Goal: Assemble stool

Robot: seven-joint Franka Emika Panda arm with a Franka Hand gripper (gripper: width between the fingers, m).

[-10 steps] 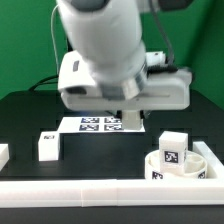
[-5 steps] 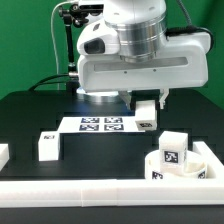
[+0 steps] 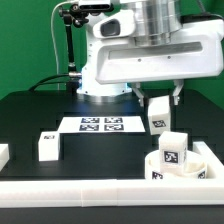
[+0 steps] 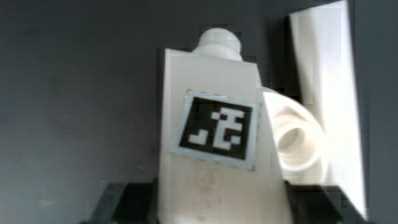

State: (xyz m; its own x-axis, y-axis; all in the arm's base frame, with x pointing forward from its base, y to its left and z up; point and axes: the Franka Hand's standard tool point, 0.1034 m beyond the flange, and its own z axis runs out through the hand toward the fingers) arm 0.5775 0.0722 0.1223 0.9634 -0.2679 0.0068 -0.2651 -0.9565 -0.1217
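Exterior view, leg [image 3: 172,148] on seat [image 3: 203,160], gripper [image 3: 159,103] clasping second leg [image 3: 158,119]

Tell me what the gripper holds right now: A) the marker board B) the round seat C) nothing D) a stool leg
D: a white tagged leg is clamped in the gripper, held up in the air; the seat lies apart, lower at the exterior view's right.

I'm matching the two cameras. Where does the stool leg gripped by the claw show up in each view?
Exterior view: the held leg hangs in the claw, toward the exterior view's right, above the tabletop.
Wrist view: the held leg fills the middle of the picture, with its square tag facing the camera.
Shared landmark: the black table beneath it.
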